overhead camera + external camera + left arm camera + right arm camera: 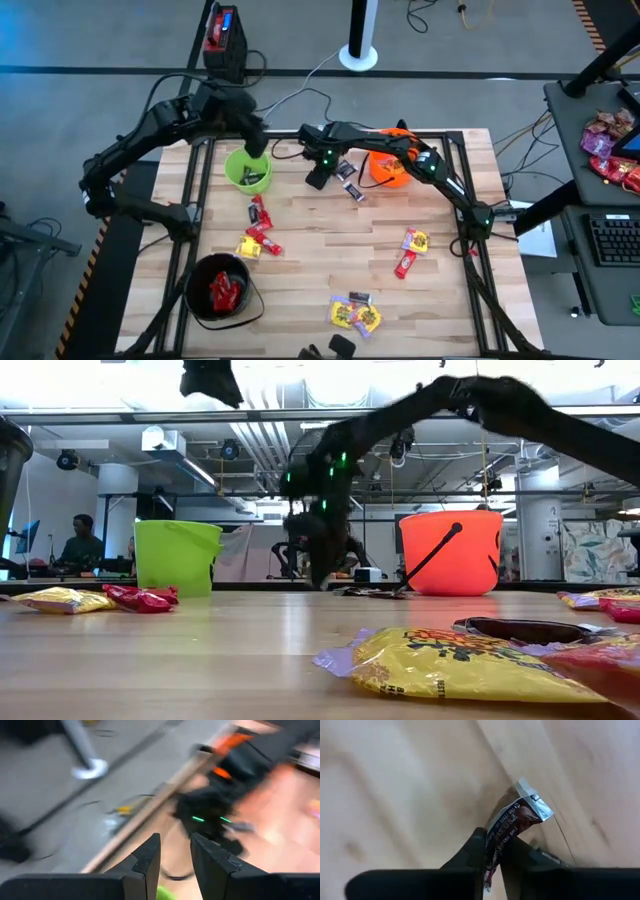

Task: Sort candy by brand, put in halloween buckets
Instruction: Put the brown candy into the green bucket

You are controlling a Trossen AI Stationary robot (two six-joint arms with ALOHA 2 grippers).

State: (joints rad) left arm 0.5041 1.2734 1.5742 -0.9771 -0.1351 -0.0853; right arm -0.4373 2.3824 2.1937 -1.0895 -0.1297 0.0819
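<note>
The wooden table [330,250] carries three buckets, and the lime green bucket [247,170] near its far edge serves as the landmark. The orange bucket [388,165] stands well to the right of it along the same far edge, and the black bucket [218,288], with red candies inside, sits nearer the front edge on the green bucket's side. The left end effector [257,143] hangs high above the green bucket's far rim, its fingers [150,857] slightly spread with nothing between them. The right end effector [318,176] is down at the table between the green and orange buckets, its fingers pressed together on a dark, silver-ended candy [512,822]. Red and yellow candies [258,232] lie loose just in front of the green bucket.
</note>
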